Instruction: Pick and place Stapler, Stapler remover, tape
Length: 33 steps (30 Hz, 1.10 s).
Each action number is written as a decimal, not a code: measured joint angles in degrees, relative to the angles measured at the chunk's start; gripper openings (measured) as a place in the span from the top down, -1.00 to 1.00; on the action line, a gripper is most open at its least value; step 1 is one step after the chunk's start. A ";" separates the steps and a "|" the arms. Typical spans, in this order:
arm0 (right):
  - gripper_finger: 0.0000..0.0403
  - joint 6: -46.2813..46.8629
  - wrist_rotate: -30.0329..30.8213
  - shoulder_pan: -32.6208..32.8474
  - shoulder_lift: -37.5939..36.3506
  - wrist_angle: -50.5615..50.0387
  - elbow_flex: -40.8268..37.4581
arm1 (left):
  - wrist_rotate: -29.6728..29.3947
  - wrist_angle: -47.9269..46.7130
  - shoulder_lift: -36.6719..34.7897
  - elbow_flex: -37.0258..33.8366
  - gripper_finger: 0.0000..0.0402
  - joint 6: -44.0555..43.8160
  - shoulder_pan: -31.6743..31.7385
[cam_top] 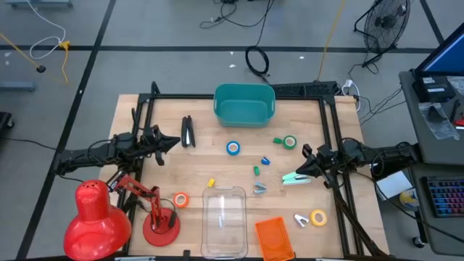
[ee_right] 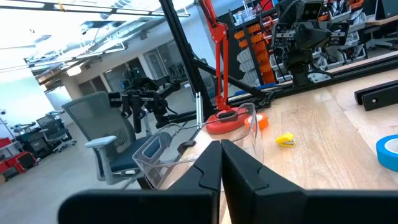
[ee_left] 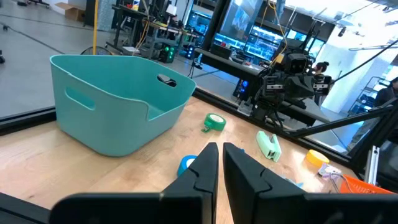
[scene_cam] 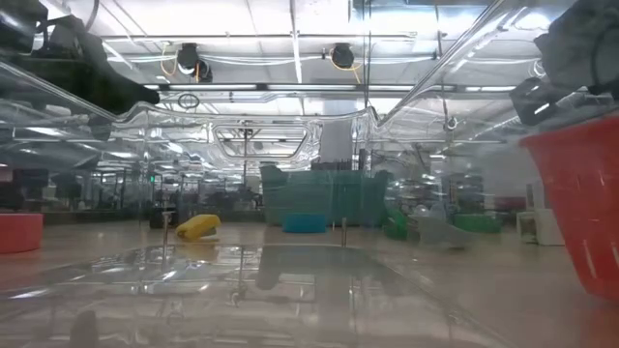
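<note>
The low view looks through the clear bin (scene_cam: 309, 145), so most things there look bent and blurry; the teal bin (scene_cam: 324, 198), a yellow bit (scene_cam: 197, 227) and the blue tape (scene_cam: 304, 222) can be made out. From above, the clear bin (cam_top: 223, 221) is cut off at the near edge of the table (cam_top: 203, 156), and so are the orange tray (cam_top: 274, 238) and the red lamp (cam_top: 98, 221). The left gripper (cam_top: 174, 142) hangs over the left side of the table, its fingers closed on nothing. The right gripper (cam_top: 304, 152) hangs over the right side, also closed and empty. The mint stapler (cam_top: 296, 177) lies just beside the right arm, a little toward the near edge. The left wrist view shows the stapler (ee_left: 269, 145) more clearly, and the green tape (ee_left: 216, 122), but its own fingers (ee_left: 205, 171) hide part of the blue tape (ee_left: 185, 165). From above, the blue tape (cam_top: 233, 148) lies in the middle of the table, the green tape (cam_top: 290, 142) to its right, the orange tape (cam_top: 180, 200) near the lamp base, and the yellow tape (cam_top: 318, 217) near the right front corner. A small silver thing (cam_top: 300, 219) beside the yellow tape may be the stapler remover, but it is too small to tell. Only the right wrist view shows the office chair (ee_right: 102, 140) off the table.
</note>
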 joint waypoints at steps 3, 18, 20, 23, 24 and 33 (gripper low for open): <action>0.98 0.01 -0.01 0.01 0.00 0.00 0.00 | -0.01 -0.01 0.00 0.00 0.87 0.00 -0.01; 0.98 1.36 0.22 0.02 0.02 1.84 -0.01 | 0.00 -0.01 -0.01 0.00 0.87 0.00 0.01; 0.98 8.00 0.08 -0.01 0.02 4.13 -0.01 | 0.01 0.00 -0.01 0.00 0.87 0.00 0.01; 0.98 19.29 3.43 0.02 0.02 9.28 -0.02 | 0.01 -0.01 0.00 0.00 0.87 0.00 -0.01; 0.98 22.52 6.27 -0.01 0.02 11.26 -0.02 | -0.01 -0.01 -0.02 0.00 0.87 0.00 0.00; 0.98 44.81 30.07 -0.01 -0.01 25.20 -0.02 | -0.01 -0.01 -0.02 0.00 0.87 0.00 -0.01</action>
